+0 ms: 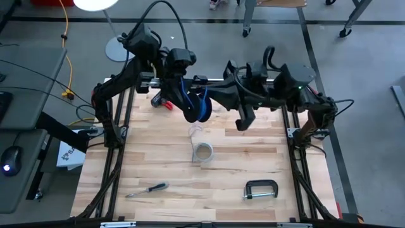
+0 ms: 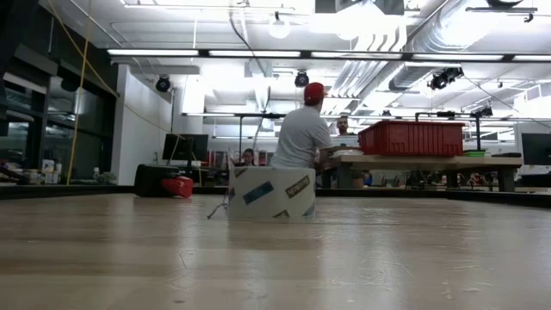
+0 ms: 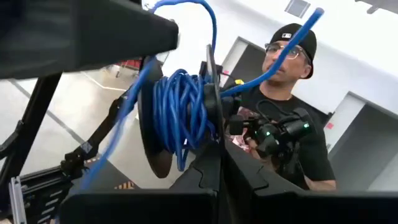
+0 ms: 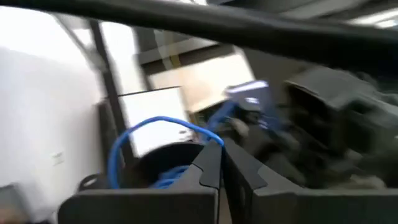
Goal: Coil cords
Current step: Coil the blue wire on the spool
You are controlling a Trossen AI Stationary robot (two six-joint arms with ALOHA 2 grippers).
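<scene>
- Two arms hang raised over the far half of the desk (image 1: pixel 190 190), and I work them left to right.
- On my left gripper (image 1: pixel 190 114) the fingers look pinched together, and the blue cord (image 1: pixel 201 109) is wound in many turns right beside them; whether they actually clamp a strand I cannot tell.
- To coil well from here, I judge I should keep that bundle steady and lay each new turn flat against the last, keeping the free tail taut so nothing slips off.
- In the left wrist view the blue cord (image 3: pixel 180 115) shows as a tight stack of loops around a dark round form, with one loop arching above it and a loose end running off towards a person (image 3: pixel 292 124) beyond.
- At the centre of the desk stands a roll of tape (image 1: pixel 203 152).
- My right gripper (image 1: pixel 243 121) hangs just beside the bundle, fingers pressed together on the blue cord (image 4: pixel 155 134), which bows in front of them.
</scene>
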